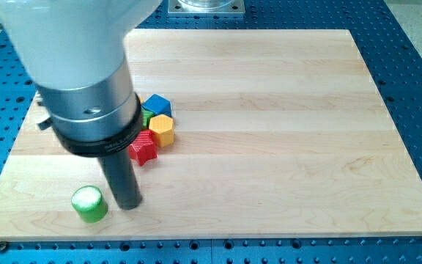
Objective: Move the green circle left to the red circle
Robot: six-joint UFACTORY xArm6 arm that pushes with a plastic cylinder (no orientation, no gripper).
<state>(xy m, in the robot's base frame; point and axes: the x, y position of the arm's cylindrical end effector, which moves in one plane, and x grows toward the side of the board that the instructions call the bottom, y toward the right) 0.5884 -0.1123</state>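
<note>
The green circle point(89, 203) is a short green cylinder with a pale top, near the view's bottom left of the wooden board point(269, 132). My tip point(128, 204) rests on the board just to the right of the green circle, close to it; I cannot tell if they touch. No red circle shows in the view; the arm's large body hides the board's upper left. A red star-shaped block point(143, 149) lies above my tip, partly behind the arm.
A cluster sits right of the arm: a blue block point(156, 105), a yellow hexagonal block point(162, 130), and a sliver of a green block point(147, 116) between them. Blue perforated table surrounds the board.
</note>
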